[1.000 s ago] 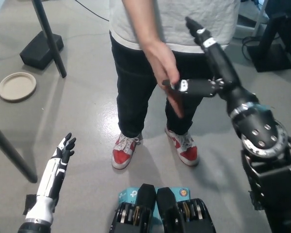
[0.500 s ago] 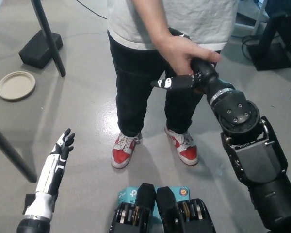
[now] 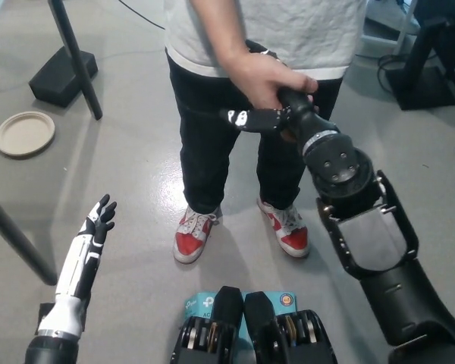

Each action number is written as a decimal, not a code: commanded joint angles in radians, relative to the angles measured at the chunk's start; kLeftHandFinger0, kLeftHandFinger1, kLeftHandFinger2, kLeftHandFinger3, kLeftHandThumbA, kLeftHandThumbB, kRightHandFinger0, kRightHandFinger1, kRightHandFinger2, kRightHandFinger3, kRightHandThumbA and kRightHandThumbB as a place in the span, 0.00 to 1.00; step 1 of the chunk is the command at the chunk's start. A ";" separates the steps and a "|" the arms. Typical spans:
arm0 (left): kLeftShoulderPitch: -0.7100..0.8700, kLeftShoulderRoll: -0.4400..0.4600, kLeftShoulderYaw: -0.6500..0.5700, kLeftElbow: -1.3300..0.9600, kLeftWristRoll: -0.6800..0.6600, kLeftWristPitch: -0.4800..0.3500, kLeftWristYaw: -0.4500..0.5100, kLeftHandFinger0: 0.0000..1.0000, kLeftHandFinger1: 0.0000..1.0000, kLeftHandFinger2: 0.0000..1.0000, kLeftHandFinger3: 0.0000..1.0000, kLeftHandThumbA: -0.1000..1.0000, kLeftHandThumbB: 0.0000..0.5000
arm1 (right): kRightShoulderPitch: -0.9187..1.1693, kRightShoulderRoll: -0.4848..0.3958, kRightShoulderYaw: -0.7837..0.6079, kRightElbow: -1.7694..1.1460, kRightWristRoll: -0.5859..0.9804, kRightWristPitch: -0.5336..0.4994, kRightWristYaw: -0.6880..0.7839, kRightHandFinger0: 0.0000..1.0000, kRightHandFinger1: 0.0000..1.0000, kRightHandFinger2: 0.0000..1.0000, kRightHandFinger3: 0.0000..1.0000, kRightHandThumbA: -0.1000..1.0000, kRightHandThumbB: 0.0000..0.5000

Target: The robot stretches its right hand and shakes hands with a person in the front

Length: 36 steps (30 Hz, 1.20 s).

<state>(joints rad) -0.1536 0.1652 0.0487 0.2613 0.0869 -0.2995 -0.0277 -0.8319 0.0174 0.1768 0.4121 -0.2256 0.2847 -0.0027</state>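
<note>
While one person's hand (image 3: 264,78) clasps, right robot hand (image 3: 277,114) stays open.

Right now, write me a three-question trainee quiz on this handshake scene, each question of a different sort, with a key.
1. True or false: the person's hand is wrapped over the robot's black right hand.
2. Where is the white left hand? A) lower left, holding nothing B) on the round beige plate C) on the person's red-and-white sneakers
3. Fill in: the plate lies on the grey ____.

Key: 1 true; 2 A; 3 floor
</note>
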 commanded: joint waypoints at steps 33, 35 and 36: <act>-0.030 0.021 0.006 -0.029 -0.008 -0.022 0.001 1.00 1.00 1.00 1.00 1.00 0.23 | 0.081 -0.023 0.078 -0.960 -0.118 0.185 0.172 1.00 1.00 1.00 1.00 0.37 0.49; -0.030 0.020 0.005 -0.030 -0.004 -0.020 0.002 1.00 1.00 1.00 1.00 1.00 0.25 | 0.078 -0.028 0.075 -0.879 -0.105 0.185 0.167 1.00 1.00 1.00 1.00 0.33 0.47; -0.029 0.021 0.004 -0.032 0.003 -0.014 0.004 1.00 1.00 1.00 1.00 1.00 0.25 | 0.064 -0.044 0.074 -0.721 -0.072 0.169 0.147 1.00 1.00 1.00 1.00 0.32 0.45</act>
<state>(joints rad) -0.1536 0.1668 0.0505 0.2618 0.0868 -0.2960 -0.0281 -0.6769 -0.0002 0.2350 -0.3620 -0.2846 0.4198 0.0826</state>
